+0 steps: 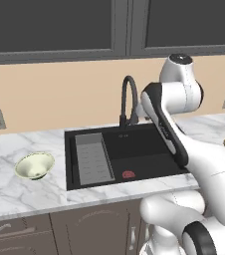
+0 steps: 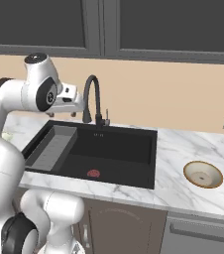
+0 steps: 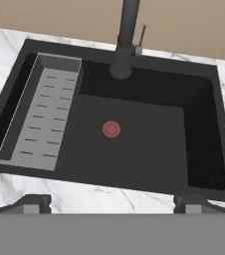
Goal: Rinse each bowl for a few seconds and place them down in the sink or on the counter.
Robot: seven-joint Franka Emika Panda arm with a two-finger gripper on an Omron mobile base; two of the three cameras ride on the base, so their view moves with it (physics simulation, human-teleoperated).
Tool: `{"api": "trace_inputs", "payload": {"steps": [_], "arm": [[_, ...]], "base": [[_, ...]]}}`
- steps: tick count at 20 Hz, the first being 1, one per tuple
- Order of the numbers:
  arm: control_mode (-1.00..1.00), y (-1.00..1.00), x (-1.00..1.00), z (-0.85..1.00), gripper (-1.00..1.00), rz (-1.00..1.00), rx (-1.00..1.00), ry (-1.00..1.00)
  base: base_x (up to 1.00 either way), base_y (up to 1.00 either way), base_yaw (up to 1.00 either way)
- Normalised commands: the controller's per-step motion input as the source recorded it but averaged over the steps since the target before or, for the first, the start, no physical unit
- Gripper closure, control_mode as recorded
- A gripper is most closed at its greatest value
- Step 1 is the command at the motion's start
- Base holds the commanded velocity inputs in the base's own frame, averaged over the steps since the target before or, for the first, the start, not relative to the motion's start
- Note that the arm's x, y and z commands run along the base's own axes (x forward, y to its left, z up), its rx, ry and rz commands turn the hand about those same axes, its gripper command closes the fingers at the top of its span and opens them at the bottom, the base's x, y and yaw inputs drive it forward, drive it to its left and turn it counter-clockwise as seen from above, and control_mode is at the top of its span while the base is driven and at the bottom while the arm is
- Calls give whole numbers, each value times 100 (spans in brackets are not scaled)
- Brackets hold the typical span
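Two dark fingertips of the gripper [image 3: 112, 201] rise at the bottom of the hand view, set far apart with nothing between them: the jaws stand wide open and hold nothing. Just beyond them runs the front strip of the white marble table with grey veins [image 3: 109, 194], and past that lies the large black rectangular sink [image 3: 149, 149]. A grey ribbed rack [image 3: 40, 117] fills the sink's left part, a small red drain [image 3: 111, 129] sits on the basin floor near the middle, and the black arched faucet [image 3: 127, 40] rises from the back rim.

From the left base view, the deeper pale cream-green bowl [image 1: 34, 166] rests upright on the table to the left of the sink, well apart from its rim. From the right base view, the shallow beige bowl with a brownish rim [image 2: 202, 174] sits on the table to the right of the sink, also apart from it. The white arm [image 2: 39, 94] reaches over the sink's middle, in front of the faucet. Dark brown cabinets [image 2: 124, 223] stand below the table, and dark wall cabinets [image 2: 109, 25] hang above a tan wall.
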Motion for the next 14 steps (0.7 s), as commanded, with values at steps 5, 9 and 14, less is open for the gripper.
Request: {"api": "trace_inputs", "payload": {"steps": [5,9,14], "arm": [[-100,-3,-27,1,-100,0,-1,-14],[-100,-12,-18,0,-100,0,0,-10],[-100,-20,-15,0,-100,0,0,-6]], "base": [[0,0,0],[0,0,0],[0,0,0]]}}
